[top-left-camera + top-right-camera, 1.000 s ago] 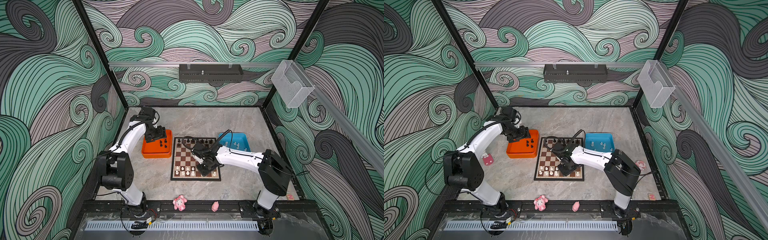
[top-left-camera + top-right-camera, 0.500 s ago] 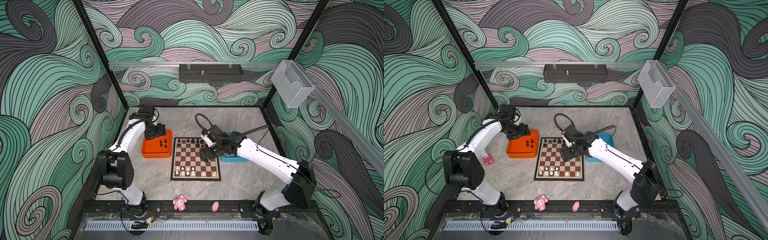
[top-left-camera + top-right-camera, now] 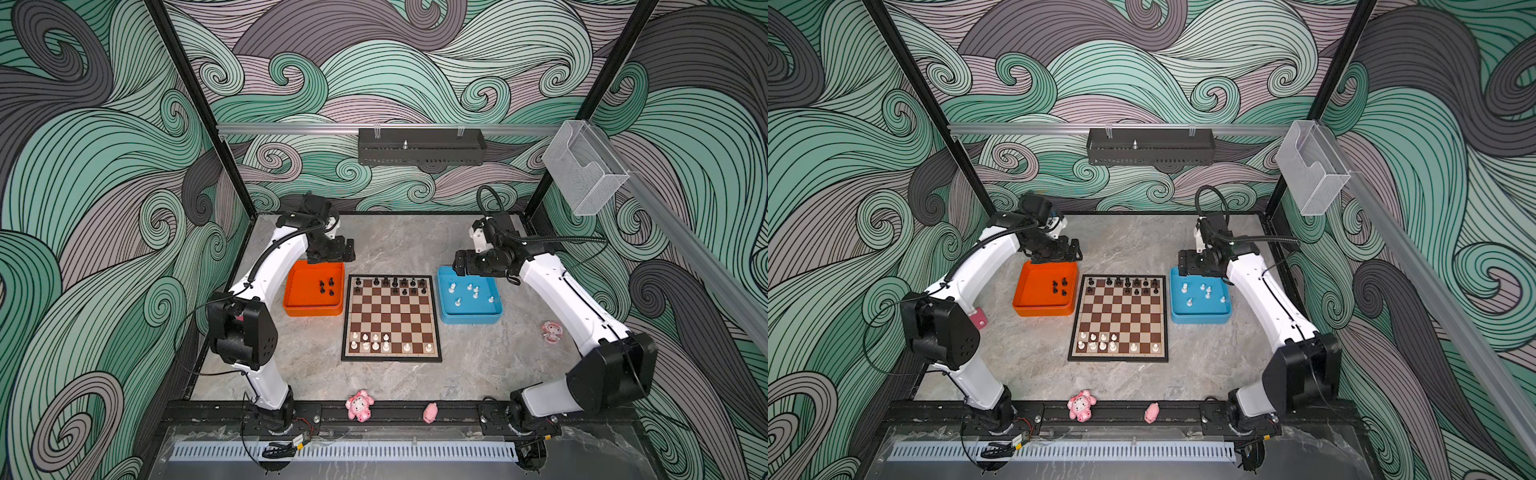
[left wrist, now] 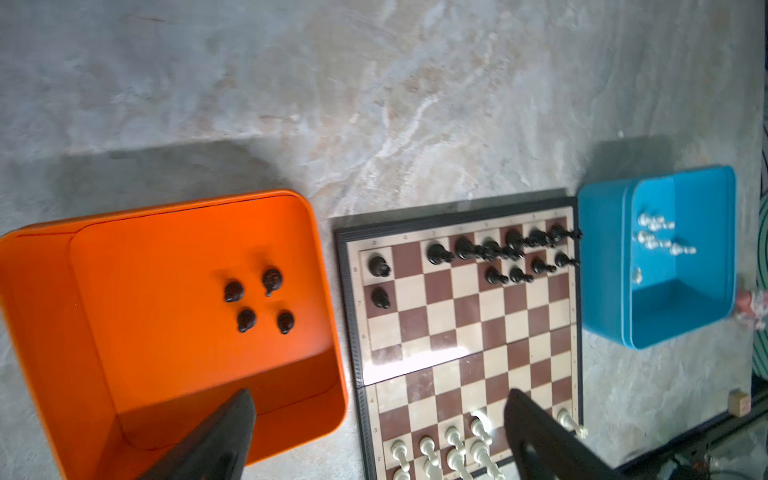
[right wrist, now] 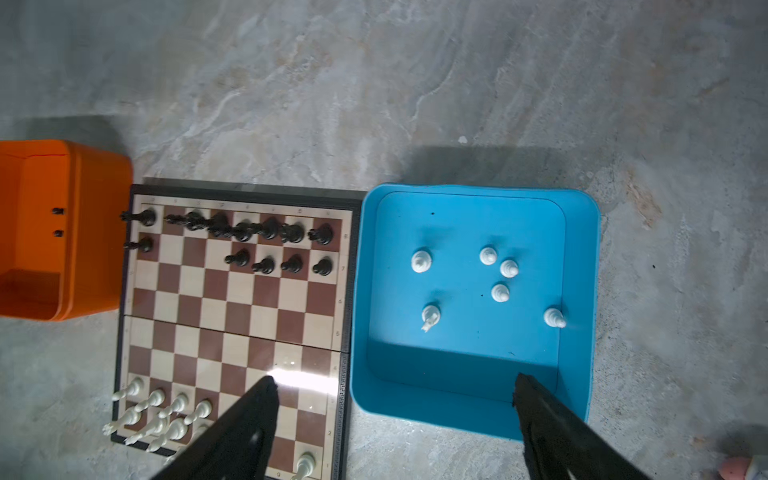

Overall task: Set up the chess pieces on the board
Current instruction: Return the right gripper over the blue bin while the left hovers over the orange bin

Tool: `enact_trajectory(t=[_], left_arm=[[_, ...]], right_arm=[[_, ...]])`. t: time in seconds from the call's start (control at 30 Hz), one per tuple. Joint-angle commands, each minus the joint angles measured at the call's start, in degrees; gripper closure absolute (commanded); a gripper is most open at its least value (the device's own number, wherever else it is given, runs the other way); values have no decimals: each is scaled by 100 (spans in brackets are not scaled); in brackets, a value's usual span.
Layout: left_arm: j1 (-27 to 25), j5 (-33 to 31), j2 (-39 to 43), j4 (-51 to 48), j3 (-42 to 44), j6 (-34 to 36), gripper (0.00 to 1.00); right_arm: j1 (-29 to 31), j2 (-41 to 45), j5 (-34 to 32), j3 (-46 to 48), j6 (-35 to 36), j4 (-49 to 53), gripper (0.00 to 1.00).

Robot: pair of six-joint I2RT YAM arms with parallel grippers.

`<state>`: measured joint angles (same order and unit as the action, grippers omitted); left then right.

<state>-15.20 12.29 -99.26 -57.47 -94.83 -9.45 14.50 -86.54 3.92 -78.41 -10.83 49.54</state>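
Note:
The board (image 3: pixel 390 320) lies mid-table between an orange tray (image 3: pixel 311 311) and a blue tray (image 3: pixel 469 318). Black chess pieces (image 3: pixel 395 282) fill most of its far rows and white ones (image 3: pixel 375 345) part of its near rows. Several black pieces (image 4: pixel 272 279) stand in the orange tray and several white pieces (image 5: pixel 421 262) in the blue one. My left gripper (image 3: pixel 332 253) hovers over the orange tray's far edge, open and empty (image 4: pixel 379 392). Above the blue tray's far left corner, my right gripper (image 3: pixel 465 264) is open with nothing between its fingers (image 5: pixel 395 379).
Pink figurines (image 3: pixel 552 331) sit at the front rail (image 3: pixel 359 406) (image 3: pixel 430 412) and right of the blue tray. Another pink object (image 3: pixel 978 318) lies behind the left arm. A clear box (image 3: pixel 582 170) hangs on the right wall, and a black tray (image 3: pixel 419 146) on the back rail.
My right arm pulled back from the board's near rows to the blue tray's far edge, and its jaws opened. The left gripper backed off slightly and opened wider.

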Motion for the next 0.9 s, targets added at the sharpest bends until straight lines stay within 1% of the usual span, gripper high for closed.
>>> enact_trajectory(t=[0.0, 0.1, 0.23, 0.37, 0.5, 0.57, 0.67, 0.87], left_arm=[[-264, 234, -68, -292, -212, 380, 1], [-408, 283, -43, -206, -189, 420, 1], [-414, 116, -31, -194, -103, 417, 1], [-417, -10, -37, -208, -1, 471, 1], [-412, -88, -82, -286, -5, 462, 1], [-411, -117, -84, -285, -1, 436, 1], [-377, -81, -97, -256, 8, 298, 1], [-361, -43, -163, -262, -17, 242, 2]], right_arm=[[-206, -629, 216, -109, 481, -10, 14], [-369, -1176, 382, -341, 519, -44, 15], [-372, -1614, 474, -666, 468, -47, 16], [-363, -2002, 566, -888, 422, -33, 20], [-327, -2193, 525, -922, 389, -15, 29], [-303, -2235, 473, -883, 376, -4, 37], [-258, -2269, 445, -783, 362, 5, 45], [-235, -2316, 433, -630, 318, 11, 50]])
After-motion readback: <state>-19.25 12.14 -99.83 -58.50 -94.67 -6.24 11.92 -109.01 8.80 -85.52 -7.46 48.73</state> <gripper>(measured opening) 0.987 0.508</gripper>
